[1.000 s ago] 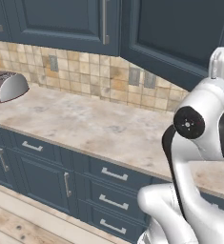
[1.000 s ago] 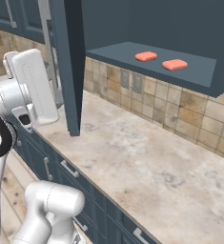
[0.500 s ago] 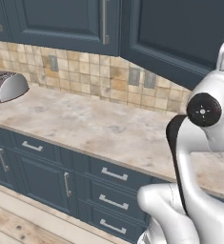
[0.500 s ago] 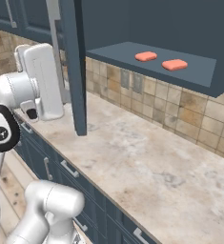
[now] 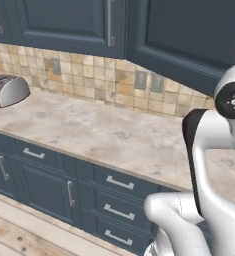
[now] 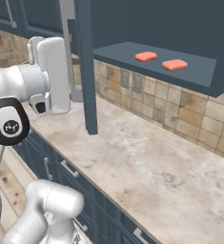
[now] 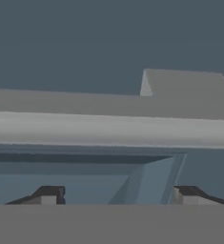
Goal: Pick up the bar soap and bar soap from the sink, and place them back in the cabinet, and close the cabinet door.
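Observation:
Two salmon bar soaps (image 6: 146, 56) (image 6: 174, 65) lie side by side on the shelf of the open upper cabinet (image 6: 194, 80). The cabinet door (image 6: 85, 71) stands part-way open, edge-on in the right base view; its outer face (image 5: 189, 40) shows in the left base view. My white hand (image 6: 51, 71) is pressed close to the door's outer side by its silver bar handle (image 6: 66, 38). In the hand view the handle (image 7: 108, 131) crosses right in front of my open gripper (image 7: 118, 195), with nothing between the fingertips (image 7: 49, 194). The sink is out of view.
A beige marble counter (image 6: 147, 162) runs under the cabinets, with a tiled backsplash (image 5: 89, 75) behind it. A silver toaster (image 5: 9, 90) stands at its far left. Blue drawers and base cabinets (image 5: 64, 185) line the front. My own arm (image 5: 214, 150) fills the right of the left base view.
The cabinet door has swung further toward shut, its edge shifting right in the right base view. My hand has moved right along with it, staying against the door.

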